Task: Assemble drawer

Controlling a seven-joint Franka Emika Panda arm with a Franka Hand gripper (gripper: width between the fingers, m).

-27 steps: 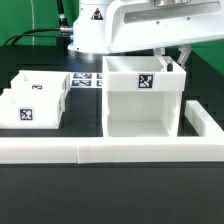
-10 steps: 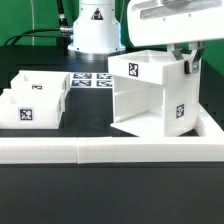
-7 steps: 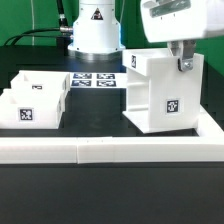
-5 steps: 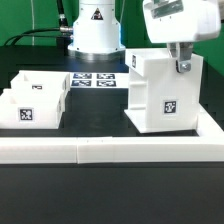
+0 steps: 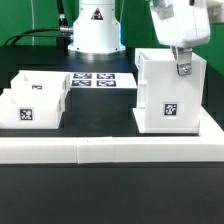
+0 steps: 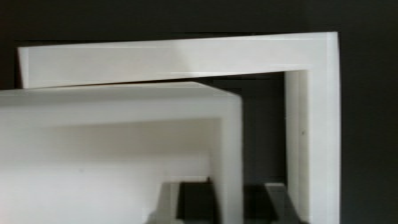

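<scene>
The drawer's big white housing (image 5: 168, 92) stands upright on the black table at the exterior view's right. Its tagged face is toward the camera, and it sits close to the rail's corner. My gripper (image 5: 181, 66) reaches down from above and is shut on the housing's top wall. In the wrist view, the dark fingers (image 6: 196, 202) sit on either side of a thin white wall of the housing (image 6: 107, 150), with my gripper (image 6: 237, 196) around it. Two smaller tagged trays (image 5: 42, 86) (image 5: 24, 110) lie at the exterior view's left, apart from the housing.
The long low white rail (image 5: 95, 151) runs along the front and turns back along the right side (image 5: 213, 127). Its corner also shows in the wrist view (image 6: 313, 60). The marker board (image 5: 100, 80) lies to the right of the back tray. The robot's base (image 5: 95, 25) stands at the back.
The housing, held in my gripper, has turned and slid toward the exterior view's right. Its small-tag face now points forward near the rail's corner. The trays have not moved.
</scene>
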